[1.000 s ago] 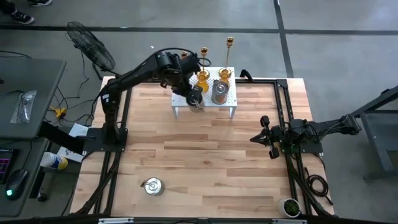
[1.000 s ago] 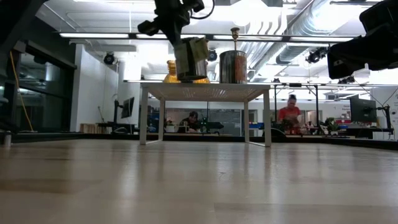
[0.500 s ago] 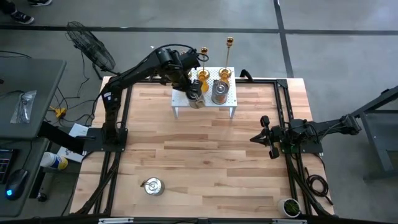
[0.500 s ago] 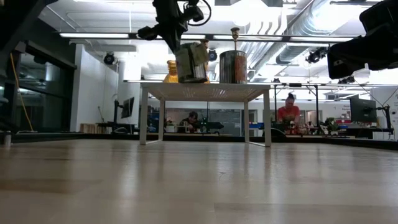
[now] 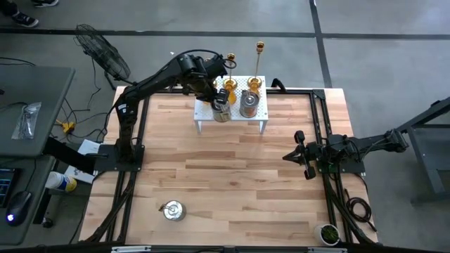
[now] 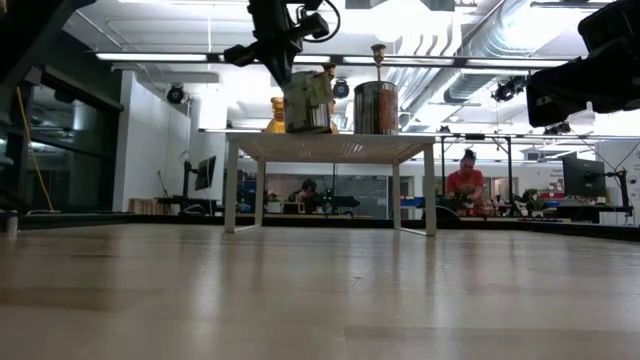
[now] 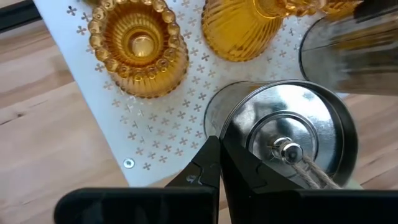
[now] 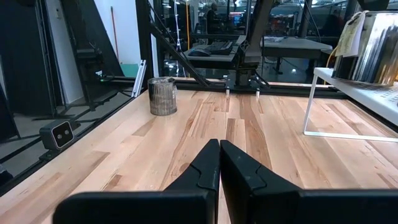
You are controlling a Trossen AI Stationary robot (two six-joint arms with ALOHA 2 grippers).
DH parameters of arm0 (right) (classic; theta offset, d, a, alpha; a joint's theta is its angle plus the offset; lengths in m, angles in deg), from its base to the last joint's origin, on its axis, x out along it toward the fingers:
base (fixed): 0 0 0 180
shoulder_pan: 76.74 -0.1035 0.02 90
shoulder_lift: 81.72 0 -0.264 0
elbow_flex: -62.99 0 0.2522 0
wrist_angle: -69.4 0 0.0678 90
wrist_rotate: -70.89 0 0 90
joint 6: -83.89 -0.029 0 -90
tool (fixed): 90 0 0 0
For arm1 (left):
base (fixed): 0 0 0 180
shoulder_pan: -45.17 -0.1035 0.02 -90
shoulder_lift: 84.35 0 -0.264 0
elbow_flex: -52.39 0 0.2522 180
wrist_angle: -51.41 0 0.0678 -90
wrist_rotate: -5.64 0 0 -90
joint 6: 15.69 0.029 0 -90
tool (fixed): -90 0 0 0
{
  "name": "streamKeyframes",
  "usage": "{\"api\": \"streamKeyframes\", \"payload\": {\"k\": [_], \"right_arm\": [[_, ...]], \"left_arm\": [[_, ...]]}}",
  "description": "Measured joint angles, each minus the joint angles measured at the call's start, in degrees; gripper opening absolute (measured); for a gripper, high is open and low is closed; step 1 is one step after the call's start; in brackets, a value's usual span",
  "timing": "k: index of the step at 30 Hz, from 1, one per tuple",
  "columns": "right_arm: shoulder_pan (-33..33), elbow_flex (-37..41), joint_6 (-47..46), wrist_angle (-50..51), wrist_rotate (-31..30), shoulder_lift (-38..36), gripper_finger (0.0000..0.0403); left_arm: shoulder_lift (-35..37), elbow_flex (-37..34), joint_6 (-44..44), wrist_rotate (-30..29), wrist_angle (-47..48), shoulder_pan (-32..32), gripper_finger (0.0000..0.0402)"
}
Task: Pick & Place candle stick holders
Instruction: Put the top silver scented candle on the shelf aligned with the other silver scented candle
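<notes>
Silvery pot (image 5: 222, 112) hangs pinched by its rim in the closed left gripper (image 5: 219, 102) just over the white rack (image 5: 259, 112), beside a second silver pot (image 5: 247, 105); released tilted, it might topple off the near edge; right gripper (image 5: 298, 155) waits closed.

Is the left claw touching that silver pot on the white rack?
Touching: the left wrist view shows the left claw pinched shut on the silver pot's rim.
</notes>
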Motion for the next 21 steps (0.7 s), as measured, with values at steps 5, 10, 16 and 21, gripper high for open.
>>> {"api": "streamKeyframes", "payload": {"k": [5,10,16,21], "right_arm": [[0.01,-0.02,0.00,0.00,0.01,0.00,0.0004],[0.00,0.00,0.00,0.00,0.00,0.00,0.0003],[0.01,-0.01,0.00,0.00,0.02,0.00,0.0004],[0.00,-0.02,0.00,0.00,0.00,0.00,0.0004]], "left_arm": [[0.00,-0.04,-0.37,-0.37,-0.14,-0.07,0.0000],[0.00,-0.09,-0.37,-0.77,-0.40,-0.31,0.0000],[-0.04,-0.09,-0.37,-1.92,-1.03,-0.31,0.0000],[-0.07,-0.11,-0.39,-2.74,-1.11,-0.31,0.0000]]}}
